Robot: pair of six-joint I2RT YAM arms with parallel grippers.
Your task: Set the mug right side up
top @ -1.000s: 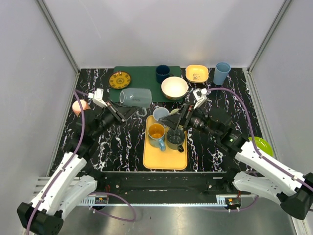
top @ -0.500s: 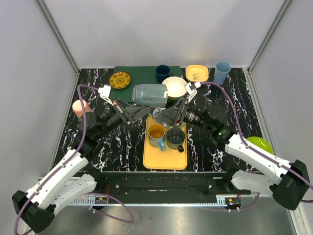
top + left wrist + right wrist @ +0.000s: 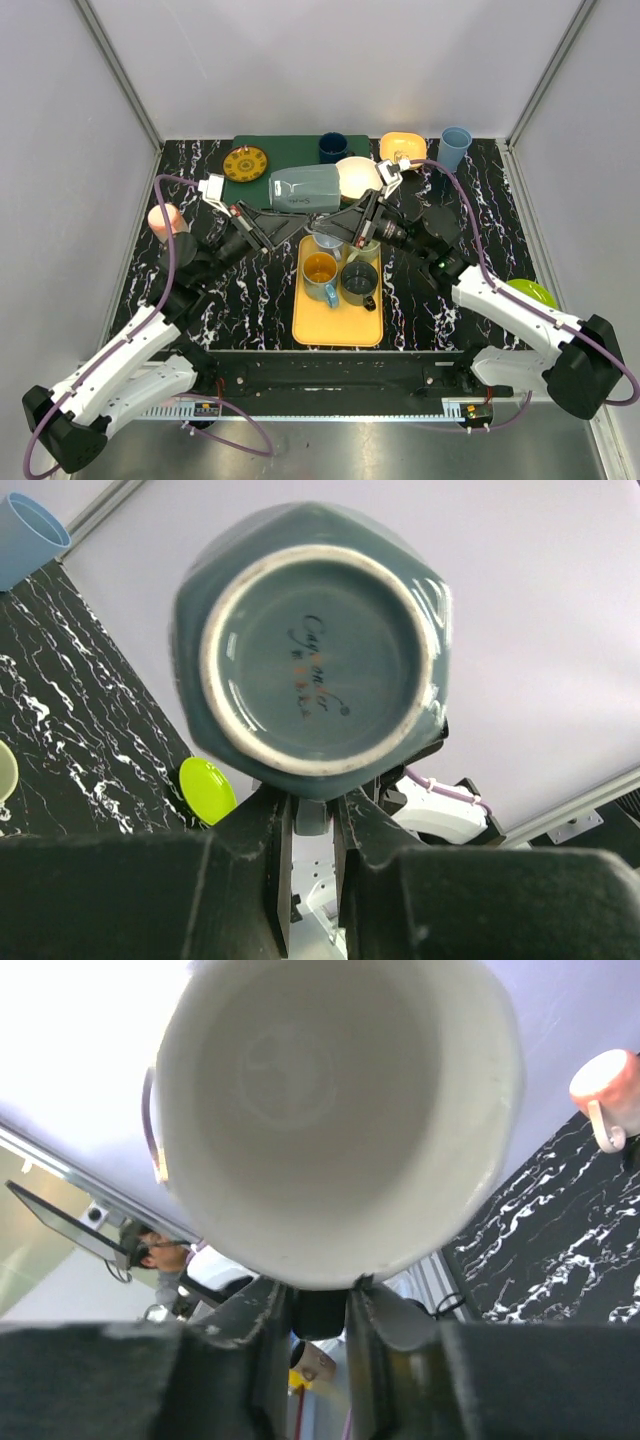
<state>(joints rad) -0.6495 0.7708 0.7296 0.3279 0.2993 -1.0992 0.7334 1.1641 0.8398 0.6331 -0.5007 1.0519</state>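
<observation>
The grey-blue mug [image 3: 305, 188] hangs on its side in the air above the back of the yellow tray [image 3: 340, 322]. Its base [image 3: 315, 660] faces my left wrist camera and its white inside [image 3: 330, 1110] faces the right one. My left gripper [image 3: 296, 224] comes in from the left and is shut on the mug's handle [image 3: 313, 815], under the body. From the right, my right gripper [image 3: 326, 226] has its jaws closed on the same dark handle [image 3: 320, 1312], just below the rim.
On the tray stand a blue mug with an orange inside [image 3: 320, 270], a dark mug [image 3: 358, 282] and a pale blue mug [image 3: 328, 240]. Behind lie a green mat [image 3: 290, 155], yellow plate [image 3: 245, 163], navy cup [image 3: 333, 148], cream bowl [image 3: 357, 176], yellow bowl [image 3: 402, 150] and blue cup [image 3: 454, 148]. A pink mug [image 3: 165, 218] sits left, a green plate [image 3: 535, 295] right.
My left gripper carried the mug to the right, over the back of the tray. My right gripper moved in from the right, wide open, and closed on the handle.
</observation>
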